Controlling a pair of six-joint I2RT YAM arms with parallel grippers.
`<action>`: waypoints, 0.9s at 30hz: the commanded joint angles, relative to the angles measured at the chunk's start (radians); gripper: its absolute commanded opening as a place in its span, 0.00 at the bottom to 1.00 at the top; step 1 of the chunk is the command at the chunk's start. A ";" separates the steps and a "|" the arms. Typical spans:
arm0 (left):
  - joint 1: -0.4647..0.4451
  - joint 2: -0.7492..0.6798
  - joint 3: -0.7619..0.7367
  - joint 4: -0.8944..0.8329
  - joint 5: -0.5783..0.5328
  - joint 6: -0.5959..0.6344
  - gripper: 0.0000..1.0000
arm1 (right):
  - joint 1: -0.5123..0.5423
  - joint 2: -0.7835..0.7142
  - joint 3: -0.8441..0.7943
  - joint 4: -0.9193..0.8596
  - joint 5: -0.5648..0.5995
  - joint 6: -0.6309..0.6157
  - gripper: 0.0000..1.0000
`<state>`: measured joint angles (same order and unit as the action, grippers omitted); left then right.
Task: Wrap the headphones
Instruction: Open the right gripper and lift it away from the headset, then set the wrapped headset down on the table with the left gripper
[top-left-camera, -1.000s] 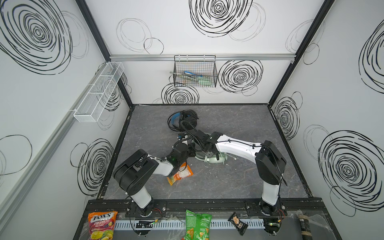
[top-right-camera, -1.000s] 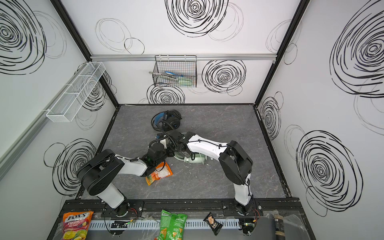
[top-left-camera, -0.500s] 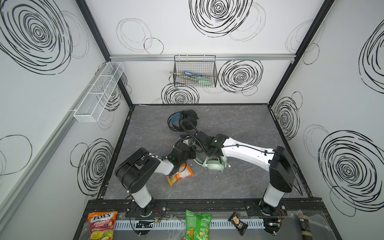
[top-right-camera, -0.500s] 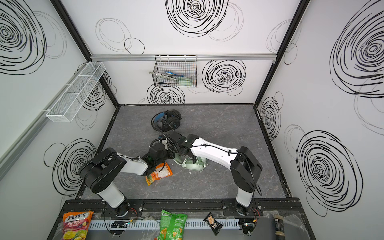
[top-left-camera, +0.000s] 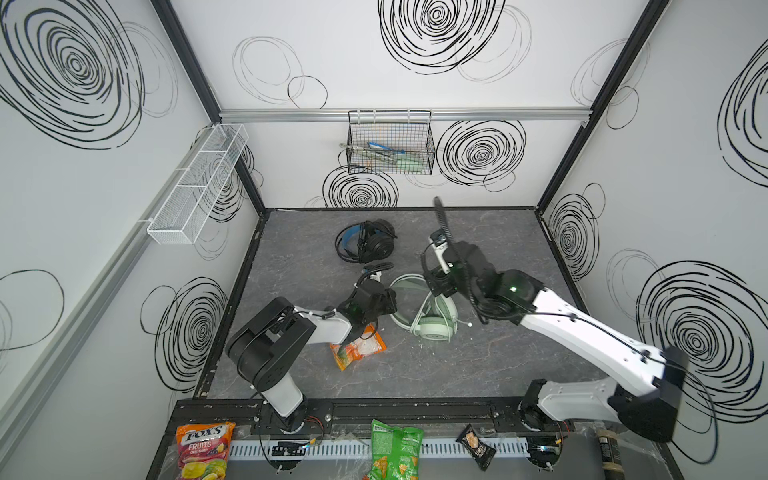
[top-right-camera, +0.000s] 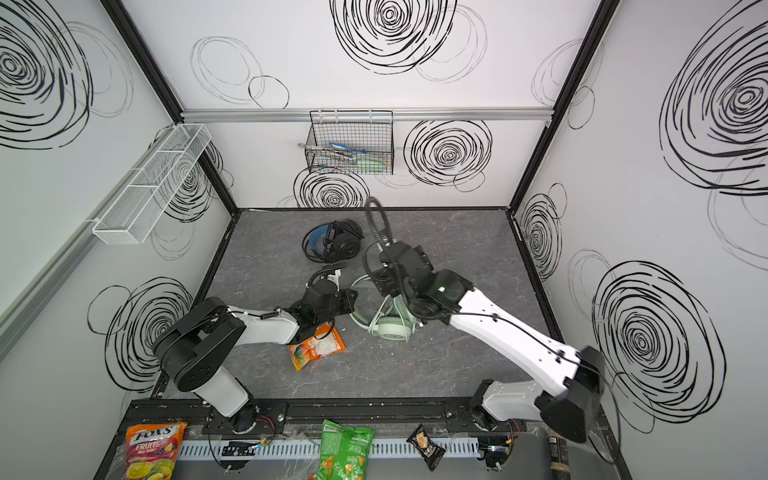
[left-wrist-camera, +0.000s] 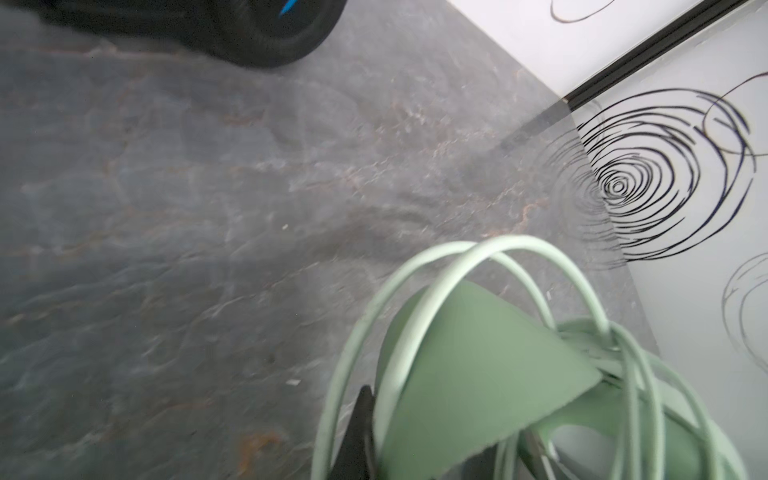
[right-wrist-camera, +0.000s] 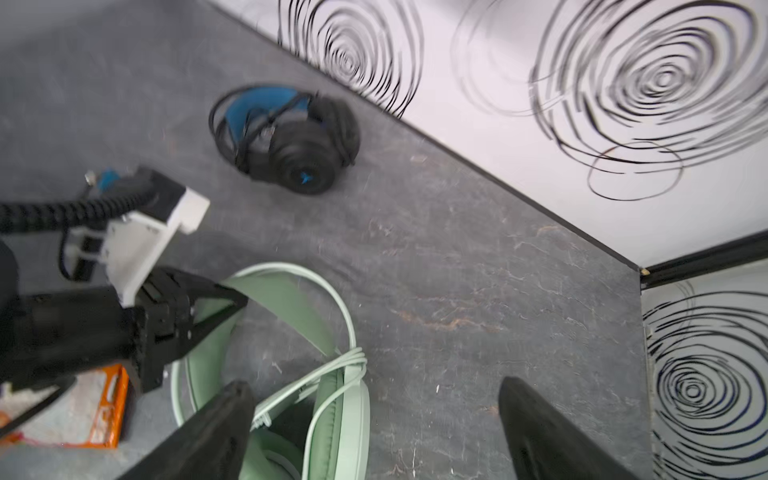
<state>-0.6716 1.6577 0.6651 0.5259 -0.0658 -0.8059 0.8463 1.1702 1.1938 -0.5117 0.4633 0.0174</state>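
Your left jaws are clamped on the headband of the mint-green headset (top-left-camera: 432, 328), which lies mid-desk (top-left-camera: 478, 365) with its pale cable (left-wrist-camera: 457, 266) looped over it. Your right jaws stand wide apart, holding nothing, high above it. Farther back, the black headset (top-left-camera: 365, 245) lies apart.

Candy bag (top-left-camera: 203, 451) apparently reads "FOX'S FRUITS".

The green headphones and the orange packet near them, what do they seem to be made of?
The green headphones: probably matte plastic, showing little shine, with soft-looking padding. The orange packet: thin plastic film, I think, since it is crinkled and slightly glossy.
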 joint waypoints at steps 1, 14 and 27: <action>-0.033 0.006 0.168 -0.028 -0.105 -0.078 0.00 | -0.129 -0.133 -0.123 0.231 -0.123 -0.018 0.97; -0.001 0.433 0.828 -0.196 -0.114 -0.194 0.00 | -0.489 -0.329 -0.325 0.405 -0.369 0.062 0.97; 0.073 0.763 1.262 -0.305 -0.184 -0.313 0.00 | -0.435 -0.343 -0.379 0.431 -0.275 0.042 0.97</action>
<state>-0.6044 2.4104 1.8526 0.1768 -0.2081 -1.0481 0.4053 0.8314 0.8162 -0.1211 0.1604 0.0601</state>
